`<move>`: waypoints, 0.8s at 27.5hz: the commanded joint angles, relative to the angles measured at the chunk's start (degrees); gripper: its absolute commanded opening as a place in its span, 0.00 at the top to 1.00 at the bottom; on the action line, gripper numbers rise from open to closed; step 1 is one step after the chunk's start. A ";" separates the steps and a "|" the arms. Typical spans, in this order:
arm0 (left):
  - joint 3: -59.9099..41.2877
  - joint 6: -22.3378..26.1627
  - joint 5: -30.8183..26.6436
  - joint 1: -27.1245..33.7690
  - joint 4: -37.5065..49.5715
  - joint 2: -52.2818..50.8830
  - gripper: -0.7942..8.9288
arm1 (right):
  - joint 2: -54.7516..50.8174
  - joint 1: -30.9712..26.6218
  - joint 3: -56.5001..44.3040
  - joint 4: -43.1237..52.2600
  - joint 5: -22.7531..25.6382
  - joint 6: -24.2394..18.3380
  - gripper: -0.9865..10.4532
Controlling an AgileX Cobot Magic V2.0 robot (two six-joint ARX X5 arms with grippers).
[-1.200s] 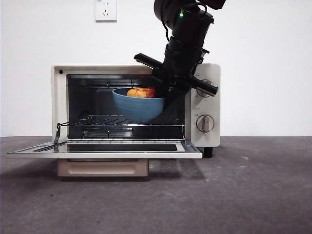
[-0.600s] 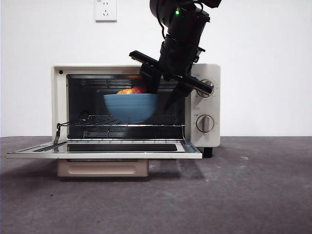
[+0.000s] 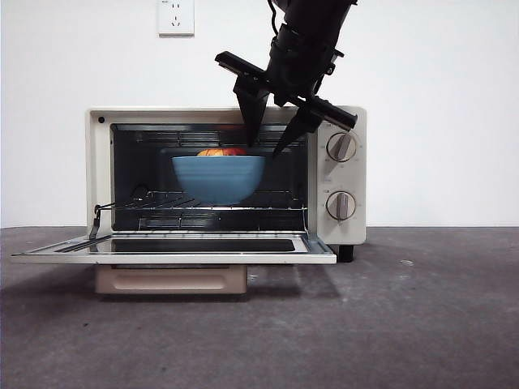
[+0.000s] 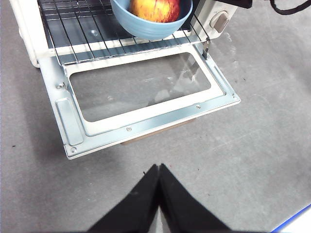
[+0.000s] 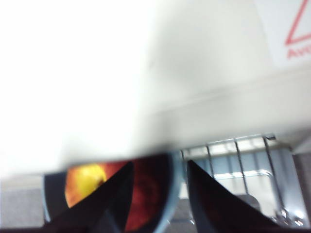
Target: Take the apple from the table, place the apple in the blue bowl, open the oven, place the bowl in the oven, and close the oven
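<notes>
Closest to the front camera is the flat dark grey matte table [image 3: 389, 324], scuffed here and there. The left gripper [image 4: 158, 167] hangs over that bare table in front of the oven, black jaws pressed together to a point, holding nothing.

Next back is the cream-white boxy toaster oven [image 3: 345, 174]. Its glass-windowed door [image 3: 174, 245] is dropped all the way down and lies flat, sticking out toward the camera, with the beige bar handle [image 3: 170, 279] under its front edge. Two round knobs [image 3: 341, 147] sit one above the other on the right-hand panel.

Inside, on the wire rack [image 3: 203, 201], sits the wide, round, matte mid-blue bowl [image 3: 218, 178], upright and roughly centred in the opening. The round red and yellow-orange apple [image 3: 220, 151] is in the bowl, only its top peeking over the rim from the front; the left wrist view shows it much better [image 4: 155, 8].

The right gripper [image 3: 265, 147] comes down from the top of the frame, big and dark, with its jaws spread apart, tips just above the bowl's right rim and not clamped on anything. Its own wrist view is blurry, but you can see the apple between the two jaws.

Behind everything is a white wall with a white socket [image 3: 176, 16].
</notes>
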 commanded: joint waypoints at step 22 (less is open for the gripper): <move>-1.51 0.66 10.08 12.70 13.33 11.34 0.91 | -26.58 6.97 1.29 -25.38 0.07 -43.08 0.76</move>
